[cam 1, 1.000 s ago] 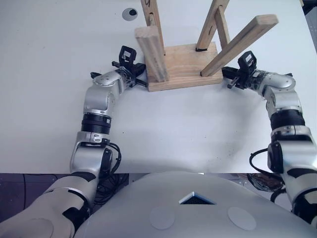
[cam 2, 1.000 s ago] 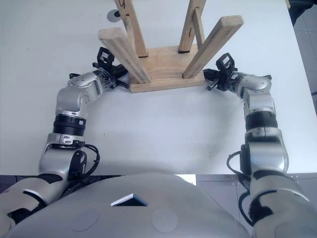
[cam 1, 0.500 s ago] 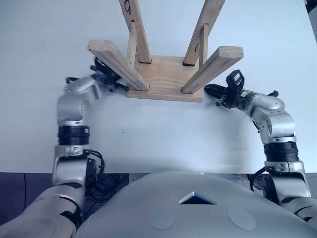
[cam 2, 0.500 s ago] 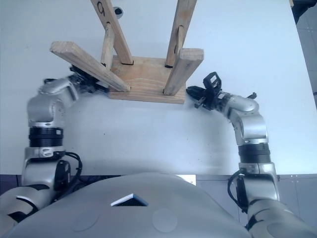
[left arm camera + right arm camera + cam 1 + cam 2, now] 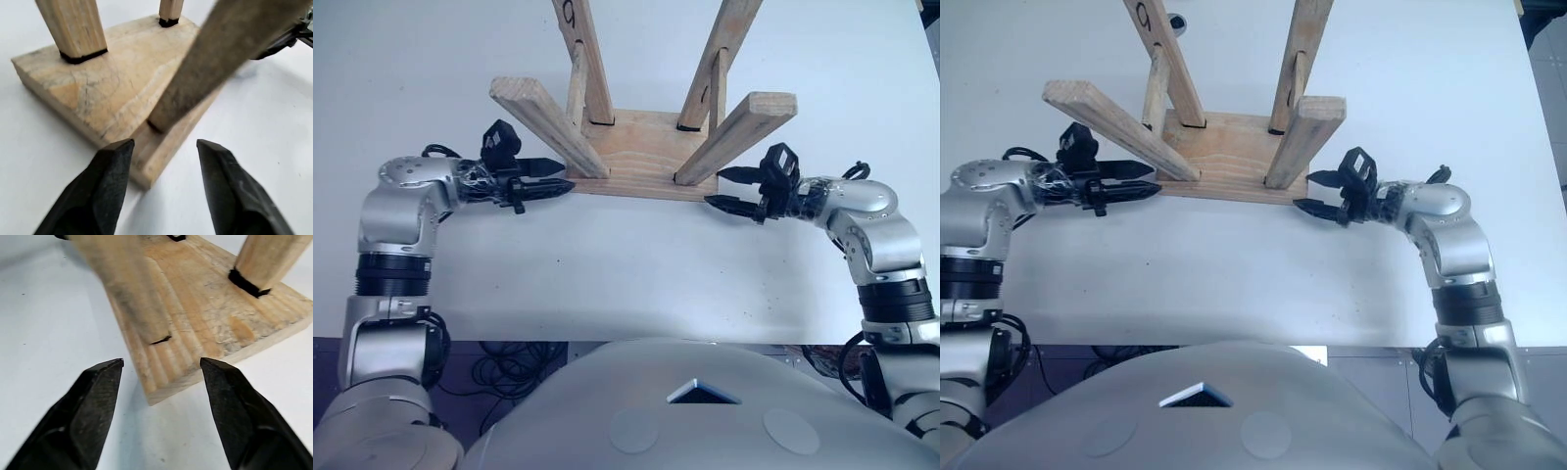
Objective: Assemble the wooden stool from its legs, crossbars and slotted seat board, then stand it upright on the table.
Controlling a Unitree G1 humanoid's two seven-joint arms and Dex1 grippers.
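Observation:
The wooden stool rests upside down on the white table, its seat board flat on the surface and its legs pointing up and outward, joined by crossbars. My left gripper is open beside the board's left corner, its fingertips just short of the wood. My right gripper is open at the board's right corner, close to the nearest leg's base. In the left wrist view the board's corner lies between the fingers. In the right wrist view the board's corner sits just ahead of the fingers.
A small dark round thing lies on the table behind the stool. The table's front edge runs close below both arms. Bare white surface spreads to the left, right and in front of the stool.
The camera view has not shifted. Both grippers are still at the seat board's ends and now stand open; the left arm has swung outward to the left. The stool stays upside down.

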